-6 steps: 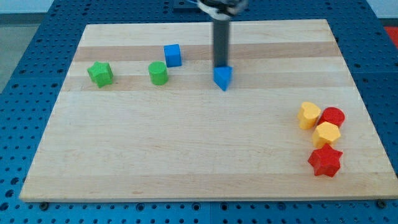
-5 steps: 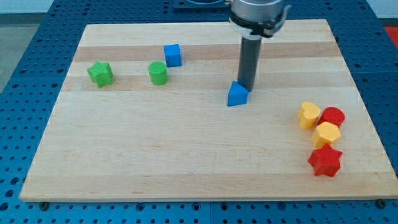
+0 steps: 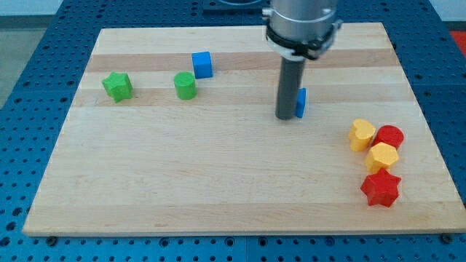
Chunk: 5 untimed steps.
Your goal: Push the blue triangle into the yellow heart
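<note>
- Our arm ends in a straight dark rod with no jaws or fingers at all, so it neither spreads nor pinches; my tip (image 3: 285, 116) stands on the pale wooden board (image 3: 218, 189), a little toward the view's right of the middle.
- Nearest the view's bottom, at the right side, lies the red star-shaped block (image 3: 381, 188).
- Just above it sits a yellow block with faceted, roughly hexagonal sides (image 3: 381, 156), touching or all but touching the star.
- Above that come the red rounded block (image 3: 389, 136) and, at its left, the yellow heart-shaped block (image 3: 361, 135); these two sit against each other and against the yellow faceted block, so the four make one tight cluster.
- The blue triangle block (image 3: 301, 102) shows only as a narrow blue sliver at the right edge of our rod, the rest being hidden behind it; it sits right beside my tip, and we cannot tell whether they touch.
- The blue triangle block is apart from the yellow heart-shaped block, up and to the view's left of it, with bare wood between.
- Farther left lie the green star-shaped block (image 3: 117, 86) and the green rounded block (image 3: 186, 86), side by side but apart.
- Farthest up sits the blue cube block (image 3: 202, 64), just above and right of the green rounded block.
</note>
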{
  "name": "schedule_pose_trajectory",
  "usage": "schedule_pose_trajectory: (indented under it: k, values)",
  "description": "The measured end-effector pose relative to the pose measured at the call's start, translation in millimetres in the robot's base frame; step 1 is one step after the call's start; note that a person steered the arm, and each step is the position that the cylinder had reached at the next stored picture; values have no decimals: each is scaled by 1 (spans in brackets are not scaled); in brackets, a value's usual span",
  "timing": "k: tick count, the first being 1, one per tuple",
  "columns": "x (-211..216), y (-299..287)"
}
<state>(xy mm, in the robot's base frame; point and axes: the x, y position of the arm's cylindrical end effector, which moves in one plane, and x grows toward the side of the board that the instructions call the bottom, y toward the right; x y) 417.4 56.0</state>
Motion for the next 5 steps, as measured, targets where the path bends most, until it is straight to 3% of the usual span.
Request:
schedule_pose_trajectory:
  k: [1,2,3,4,5]
  values:
    - [-31,4]
    - [-16,14]
    - [50,95]
    - [51,101]
    - [17,64]
